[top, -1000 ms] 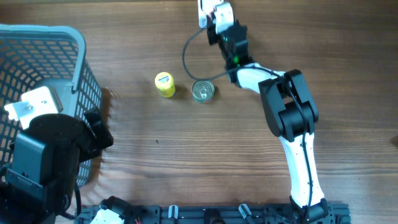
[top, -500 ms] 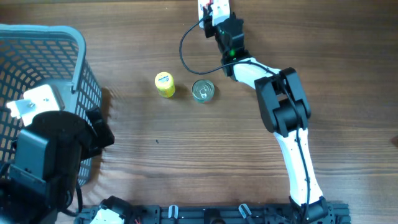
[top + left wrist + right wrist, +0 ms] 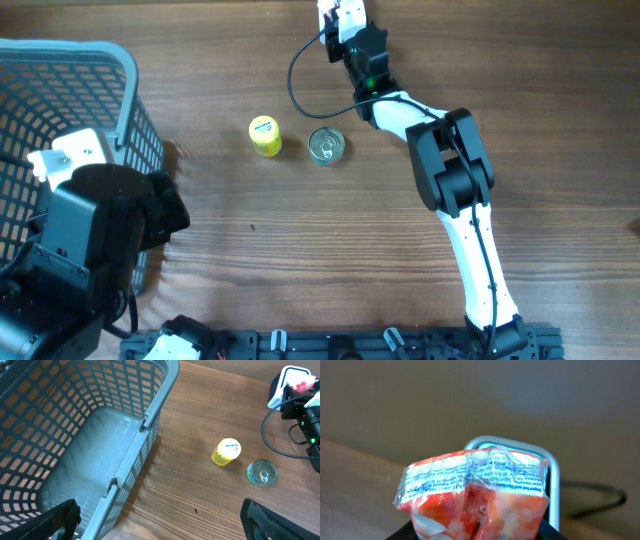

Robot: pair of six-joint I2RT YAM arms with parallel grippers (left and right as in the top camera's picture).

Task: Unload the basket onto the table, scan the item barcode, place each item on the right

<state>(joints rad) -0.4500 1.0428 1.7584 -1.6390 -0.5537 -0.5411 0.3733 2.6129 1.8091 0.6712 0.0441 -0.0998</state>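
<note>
My right gripper (image 3: 358, 48) is at the table's far edge, shut on a crinkled red-and-orange plastic packet (image 3: 475, 491) with small blue print along its top. The packet is held upright right in front of the white, blue-rimmed scanner (image 3: 553, 476), whose face it mostly hides. In the left wrist view the scanner (image 3: 284, 384) shows with the red packet (image 3: 301, 385) against it. No barcode is readable on the side facing me. My left gripper (image 3: 161, 530) hangs open over the basket's right rim, holding nothing.
A grey-blue mesh basket (image 3: 128, 92) fills the left of the table. A yellow bottle (image 3: 265, 135) and a silver tin can (image 3: 327, 146) stand mid-table, near the right arm's black cable (image 3: 296, 85).
My right gripper has shifted a little left and toward the scanner with the packet. The left arm has drifted slightly right and toward the far edge.
</note>
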